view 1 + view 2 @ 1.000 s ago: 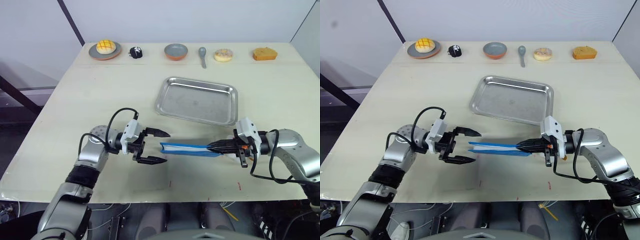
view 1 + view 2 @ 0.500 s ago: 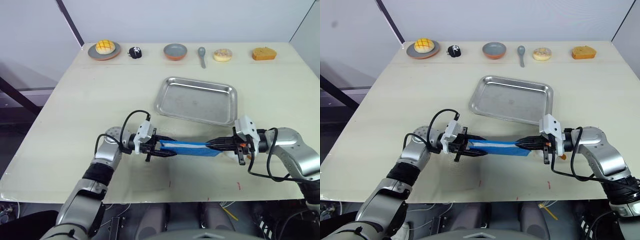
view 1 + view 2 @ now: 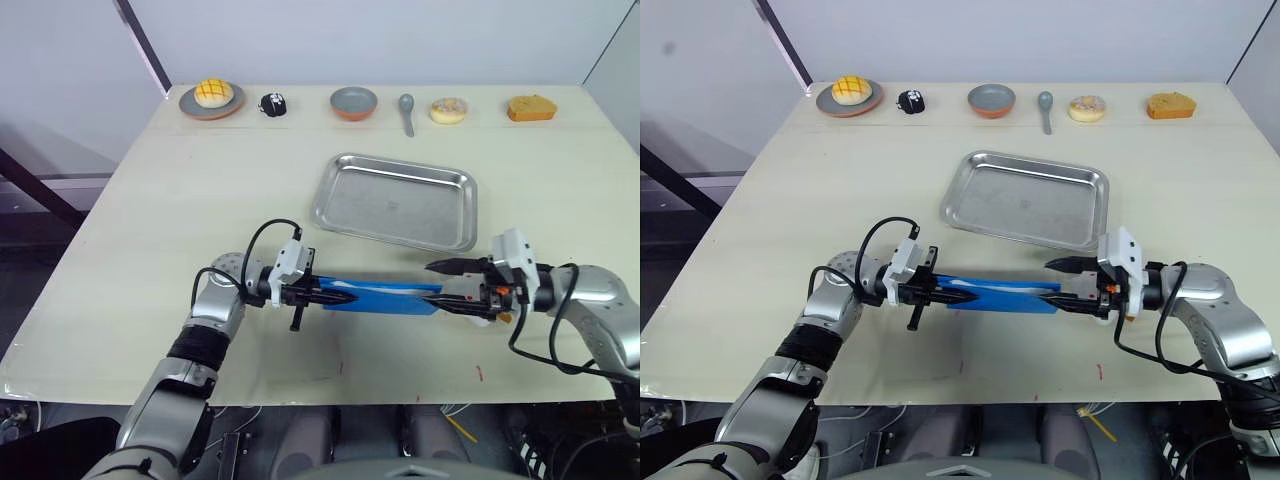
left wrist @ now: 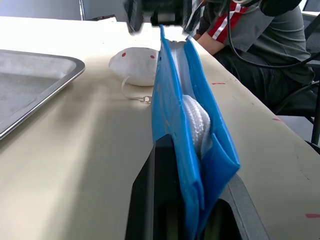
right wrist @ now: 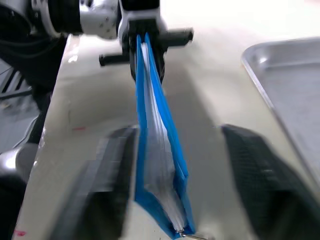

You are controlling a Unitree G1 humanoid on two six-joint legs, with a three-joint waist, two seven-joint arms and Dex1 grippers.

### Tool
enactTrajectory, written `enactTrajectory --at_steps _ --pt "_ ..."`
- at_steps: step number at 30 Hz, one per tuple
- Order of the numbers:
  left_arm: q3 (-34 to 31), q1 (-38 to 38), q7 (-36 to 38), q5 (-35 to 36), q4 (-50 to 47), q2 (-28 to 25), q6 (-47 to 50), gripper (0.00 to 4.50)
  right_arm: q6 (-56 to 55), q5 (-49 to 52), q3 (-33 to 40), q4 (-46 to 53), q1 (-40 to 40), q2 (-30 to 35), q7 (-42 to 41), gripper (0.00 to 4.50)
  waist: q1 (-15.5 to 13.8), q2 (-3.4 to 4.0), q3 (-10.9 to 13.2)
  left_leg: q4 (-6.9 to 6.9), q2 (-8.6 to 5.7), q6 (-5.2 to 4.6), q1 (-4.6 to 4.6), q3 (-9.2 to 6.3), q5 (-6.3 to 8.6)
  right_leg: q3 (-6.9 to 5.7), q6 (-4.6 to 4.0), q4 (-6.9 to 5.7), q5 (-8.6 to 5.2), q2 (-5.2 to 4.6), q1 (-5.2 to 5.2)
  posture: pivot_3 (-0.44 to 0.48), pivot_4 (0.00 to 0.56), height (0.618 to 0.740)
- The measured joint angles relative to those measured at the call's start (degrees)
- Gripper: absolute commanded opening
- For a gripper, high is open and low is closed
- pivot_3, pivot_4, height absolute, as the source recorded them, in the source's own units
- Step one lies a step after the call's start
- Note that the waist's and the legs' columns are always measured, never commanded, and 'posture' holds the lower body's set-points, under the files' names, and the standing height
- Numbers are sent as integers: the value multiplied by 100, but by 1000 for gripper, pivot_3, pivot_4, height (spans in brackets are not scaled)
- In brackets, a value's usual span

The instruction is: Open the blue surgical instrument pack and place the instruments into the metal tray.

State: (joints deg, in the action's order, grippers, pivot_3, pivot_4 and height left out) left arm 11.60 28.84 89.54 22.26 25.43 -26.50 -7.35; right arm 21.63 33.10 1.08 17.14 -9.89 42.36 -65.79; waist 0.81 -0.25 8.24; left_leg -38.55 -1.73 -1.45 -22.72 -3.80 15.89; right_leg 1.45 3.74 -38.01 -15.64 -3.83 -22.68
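Observation:
The blue surgical instrument pack (image 3: 380, 296) stands on its long edge just above the table's front part, in front of the metal tray (image 3: 395, 200). My left gripper (image 3: 332, 294) is shut on the pack's left end; in the left wrist view the blue fabric (image 4: 186, 150) is clamped between the fingers, with white lining showing. My right gripper (image 3: 440, 286) is open, and the pack's right end (image 5: 156, 135) lies between its spread fingers without touching them. The instruments are hidden inside the pack. The tray is empty.
Along the far edge sit a plate with a yellow bun (image 3: 210, 97), a small black-and-white item (image 3: 272, 103), a grey bowl (image 3: 353, 102), a spoon (image 3: 406, 103), a donut (image 3: 447, 110) and a cake piece (image 3: 528, 108). A white toy figure (image 4: 135, 65) lies by the pack's right end.
My left gripper moved in and closed on the pack's left end. My right gripper opened, let go of the right end and drew back slightly to the right.

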Motion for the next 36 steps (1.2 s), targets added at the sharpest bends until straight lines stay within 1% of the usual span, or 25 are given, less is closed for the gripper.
enactTrajectory --at_steps 1,4,5,6,7,8,10,12,16,19,21,22,25,27,28,32,34,36 --pt "-6 -6 0 -8 0 20 -14 0 89 151 232 146 197 95 16 4479 0 0 0 0 0 0 0 0 0 0 0 0 0 0 0 0 150 740" --pt "-27 -36 0 -7 -1 28 -33 0 167 260 448 235 358 172 48 4479 -3 0 0 0 0 -1 -1 0 0 0 0 1 0 0 0 0 150 740" --pt "-35 -52 0 -17 -10 48 -45 0 185 337 844 282 790 344 42 4479 -5 0 0 0 0 -3 -1 0 2 0 0 0 0 0 1 0 150 740" --pt "-41 -68 0 -15 -7 48 -46 0 166 307 903 249 924 405 21 4479 -9 0 0 0 -1 -4 -1 1 2 0 0 0 0 0 1 0 150 740" --pt "-41 -68 0 -15 -9 51 -47 0 136 265 933 227 1023 437 -2 4479 -9 0 0 0 -1 -4 -2 1 2 0 0 1 0 0 1 0 150 740" --pt "-41 -66 0 -17 -13 57 -52 0 -130 11 970 107 1286 454 -4 4479 -12 -2 -2 0 -1 -5 -1 1 3 0 0 1 0 0 2 0 150 740" --pt "-53 -70 0 -18 -12 56 -53 0 -421 -336 957 -186 1480 428 50 4479 -8 -2 -2 0 -2 -5 -1 7 3 3 1 1 0 0 1 0 150 740" --pt "-55 -70 0 -26 -12 63 -53 0 -679 -712 888 -517 1511 409 188 4479 2 -1 -2 0 -2 -4 2 8 2 4 1 -1 0 1 1 0 150 740" --pt "-49 -70 0 -41 -16 93 -52 0 -878 -1042 771 -849 1371 268 395 4479 0 -1 -2 -1 -1 0 3 7 0 4 1 -1 0 2 2 0 150 740" --pt "-49 -69 0 -49 -18 101 -52 0 -1012 -1217 651 -1024 1268 164 501 3736 0 -1 -2 -1 -1 0 2 6 0 4 1 -1 0 2 2 0 150 740" --pt "-52 -69 -1 -53 -18 104 -52 0 -1080 -1236 651 -1109 1208 61 549 2758 0 -1 -3 -1 -1 0 2 7 0 4 1 -1 0 2 2 0 150 740" --pt "-52 -69 -1 -54 -18 107 -52 0 -1086 -1235 650 -1113 1200 48 558 2498 0 -1 -3 -1 -1 0 3 7 0 4 1 0 0 2 2 0 150 740" --pt "-57 -67 -1 -67 -16 120 -57 0 -1210 -1238 673 -1143 1200 51 548 992 -1 -1 -3 -1 -1 0 3 7 0 4 1 0 0 1 2 0 150 740" --pt "-58 -52 -2 -79 3 141 -71 0 -1288 -1232 713 -1147 1230 68 521 190 -3 -1 -2 -1 -1 0 2 7 0 4 1 0 0 1 2 0 150 740" --pt "-58 -49 -2 -85 11 153 -80 0 -1318 -1228 754 -1148 1244 87 493 70 -10 -1 -2 -1 -2 0 2 7 0 4 1 0 0 0 2 0 150 740" --pt "-71 -25 -2 -103 60 183 -107 0 -1324 -1129 933 -1151 1289 123 425 70 -11 -1 -2 -1 -2 0 2 7 0 4 1 0 0 0 2 0 150 740" --pt "-71 40 -2 -145 165 244 -162 0 -1265 -862 1098 -1084 1359 123 337 70 -25 1 -3 -1 -3 0 1 7 0 4 1 0 0 -1 2 0 150 740" --pt "-82 150 -2 -204 361 305 -230 0 -1071 -405 1442 -832 1404 135 246 70 -27 1 -3 -3 -4 -1 1 7 1 3 1 0 1 -3 4 0 150 740"
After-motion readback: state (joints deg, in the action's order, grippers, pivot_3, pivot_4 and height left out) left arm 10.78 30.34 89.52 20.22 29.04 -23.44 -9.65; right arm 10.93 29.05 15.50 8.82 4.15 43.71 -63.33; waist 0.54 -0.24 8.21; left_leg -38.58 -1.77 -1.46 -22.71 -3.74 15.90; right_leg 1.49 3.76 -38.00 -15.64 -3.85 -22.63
